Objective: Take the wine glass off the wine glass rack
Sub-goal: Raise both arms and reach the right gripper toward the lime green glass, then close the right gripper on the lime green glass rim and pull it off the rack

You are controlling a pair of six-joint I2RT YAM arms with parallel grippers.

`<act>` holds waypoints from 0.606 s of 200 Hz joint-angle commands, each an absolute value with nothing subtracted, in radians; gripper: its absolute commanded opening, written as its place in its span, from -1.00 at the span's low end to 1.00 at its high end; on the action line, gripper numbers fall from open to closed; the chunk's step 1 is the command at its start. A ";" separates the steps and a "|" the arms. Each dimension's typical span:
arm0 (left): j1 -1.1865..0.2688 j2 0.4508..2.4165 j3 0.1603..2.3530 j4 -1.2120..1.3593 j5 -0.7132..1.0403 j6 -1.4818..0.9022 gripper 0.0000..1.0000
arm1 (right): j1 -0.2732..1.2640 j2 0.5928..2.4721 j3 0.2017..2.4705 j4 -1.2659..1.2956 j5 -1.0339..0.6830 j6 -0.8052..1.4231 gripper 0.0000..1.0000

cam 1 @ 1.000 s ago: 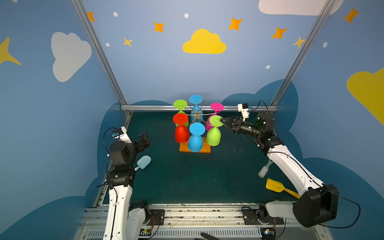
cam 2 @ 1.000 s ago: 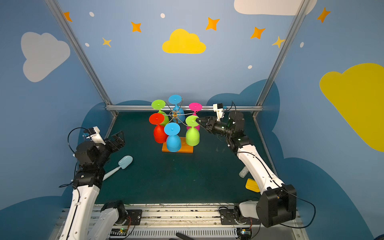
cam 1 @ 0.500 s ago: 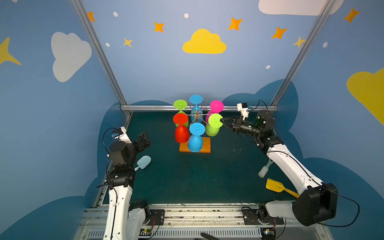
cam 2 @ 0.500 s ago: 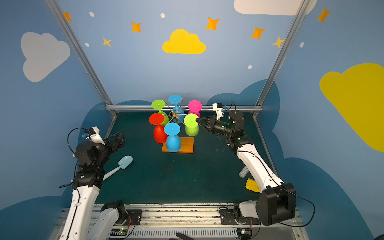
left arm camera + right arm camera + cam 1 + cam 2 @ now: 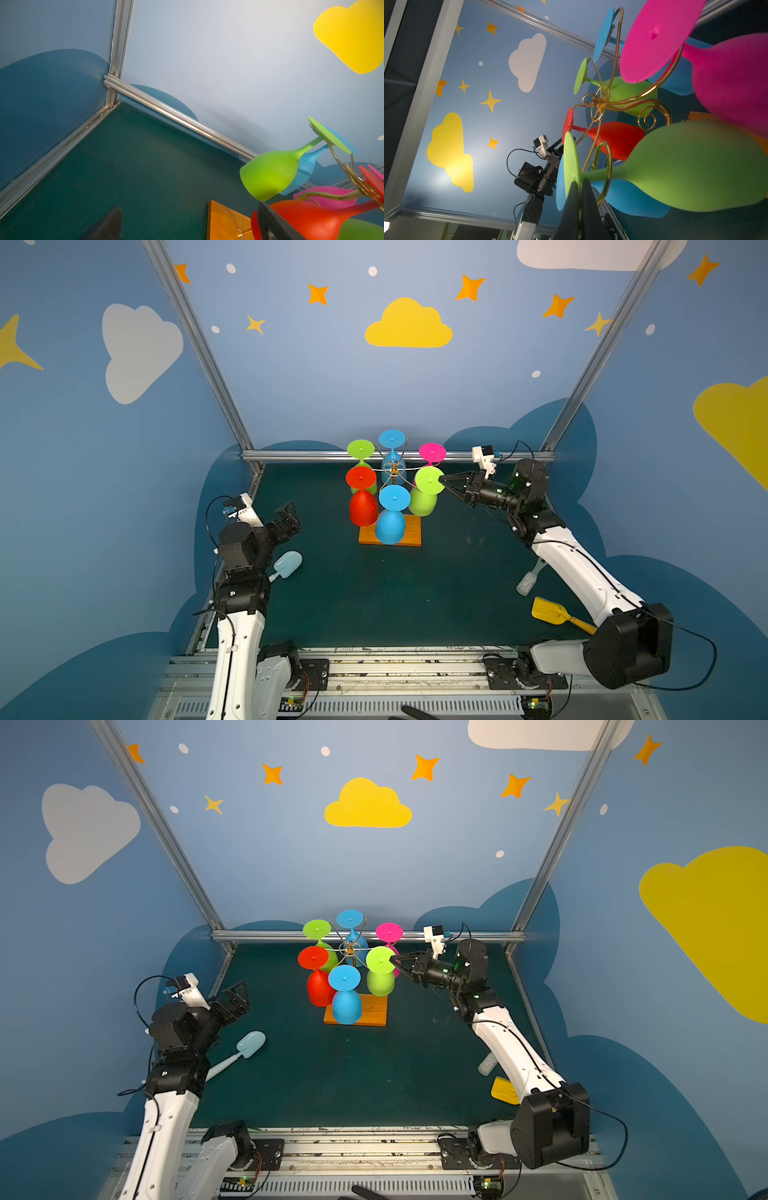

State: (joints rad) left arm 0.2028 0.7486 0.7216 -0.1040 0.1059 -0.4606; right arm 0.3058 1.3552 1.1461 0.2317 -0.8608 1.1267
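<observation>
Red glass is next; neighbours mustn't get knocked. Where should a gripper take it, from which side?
Probably the foot rim of the red glass, from the side of the left gripper: it hangs bowl-down on the rack, flat foot on top, left free, blue glass crowding its right.

We count six wine glasses and one wine glass rack point(image 5: 411, 532). Two are green, the back green glass point(image 5: 360, 449) and the front green glass point(image 5: 424, 502). Two are blue, the back blue glass point(image 5: 392, 438) and the front blue glass point(image 5: 390, 526). We see one red glass point(image 5: 363, 510) and one pink glass point(image 5: 432, 452). We tally two toy shovels, the pale blue shovel point(image 5: 288, 564) and the yellow shovel point(image 5: 547, 609), plus one white brush point(image 5: 527, 583). We count two robot arms, the left arm point(image 5: 239, 639) and the right arm point(image 5: 577, 568).
</observation>
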 commanded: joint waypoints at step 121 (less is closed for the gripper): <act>0.207 0.730 0.703 -0.072 0.120 -0.478 0.99 | 0.305 1.239 1.134 0.122 -0.845 1.058 -1.00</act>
